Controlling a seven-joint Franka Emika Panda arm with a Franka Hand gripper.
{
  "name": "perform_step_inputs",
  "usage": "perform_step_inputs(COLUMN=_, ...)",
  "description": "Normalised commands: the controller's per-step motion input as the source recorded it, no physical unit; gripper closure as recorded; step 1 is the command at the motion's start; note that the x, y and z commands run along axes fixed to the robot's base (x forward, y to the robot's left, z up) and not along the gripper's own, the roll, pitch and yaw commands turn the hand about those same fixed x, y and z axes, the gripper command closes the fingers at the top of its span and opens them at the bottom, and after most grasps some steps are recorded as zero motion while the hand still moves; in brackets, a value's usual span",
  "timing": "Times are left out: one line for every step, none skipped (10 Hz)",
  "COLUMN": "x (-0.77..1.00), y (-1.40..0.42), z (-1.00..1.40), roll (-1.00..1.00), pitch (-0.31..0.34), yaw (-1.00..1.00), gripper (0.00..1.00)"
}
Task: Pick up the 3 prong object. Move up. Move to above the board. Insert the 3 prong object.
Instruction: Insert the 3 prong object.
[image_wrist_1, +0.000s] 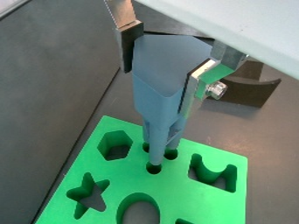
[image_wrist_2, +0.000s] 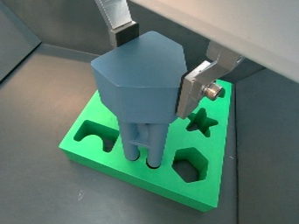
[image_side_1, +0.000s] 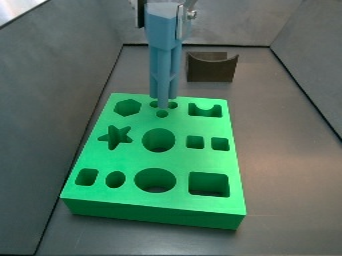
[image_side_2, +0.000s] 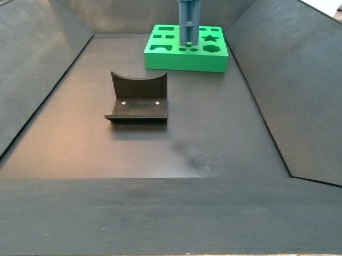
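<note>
Above the board (image_side_1: 158, 160), the gripper (image_wrist_1: 163, 54) clamps its silver fingers (image_wrist_1: 201, 77) on the blocky head of the 3 prong object (image_side_1: 164, 60), which stands upright with its prongs hovering just above the three small holes near the far edge, between the hexagon and the notch cut-out. Beyond the board stands the dark fixture (image_side_1: 211, 66), well apart, with bare floor between them.

No readable text, label, brand, number or sign was found in any view. Gripper (image_wrist_1: 170, 63), closed on 3 prong object (image_wrist_1: 159, 87) above board (image_wrist_1: 117, 175), was seen unmarked; all surfaces plain.
</note>
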Motion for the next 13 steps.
perform_step_inputs(x=0.0, y=-0.01, z=-0.15, roll=0.0, pitch=-0.06, yaw=-0.28, gripper=1.0)
perform_step_inputs(x=0.0, y=0.0, z=-0.12, roll=0.0, pitch=-0.057, yaw=-0.27, gripper=1.0)
perform_step_inputs(x=0.0, y=0.0, z=-0.05, roll=0.0, pitch=-0.02, yaw=-0.07, gripper=1.0)
perform_step_inputs(x=0.0, y=0.0, z=-0.09, roll=0.0, pitch=-0.023, yaw=0.0, gripper=1.0)
perform_step_inputs(x=0.05, y=-0.09, z=-0.16, roll=0.0, pitch=-0.07, yaw=0.0, gripper=1.0)
perform_step_inputs(x=0.03, y=-0.08, z=-0.17, roll=0.0, pitch=-0.074, yaw=0.0, gripper=1.0)
perform_step_inputs(x=0.02, y=-0.08, z=-0.17, roll=0.0, pitch=-0.073, yaw=0.0, gripper=1.0)
perform_step_inputs(x=0.0, y=-0.02, z=-0.13, roll=0.0, pitch=-0.044, yaw=0.0, gripper=1.0)
perform_step_inputs(x=0.0, y=0.0, z=-0.11, roll=0.0, pitch=-0.011, yaw=0.0, gripper=1.0)
perform_step_inputs(x=0.0, y=0.0, z=-0.12, roll=0.02, pitch=0.0, yaw=0.0, gripper=1.0)
perform_step_inputs(x=0.0, y=0.0, z=-0.13, roll=0.02, pitch=0.0, yaw=0.0, gripper=1.0)
perform_step_inputs(x=0.0, y=0.0, z=-0.13, roll=0.01, pitch=0.0, yaw=0.0, gripper=1.0)
perform_step_inputs(x=0.0, y=0.0, z=-0.17, roll=0.0, pitch=-0.019, yaw=0.0, gripper=1.0)
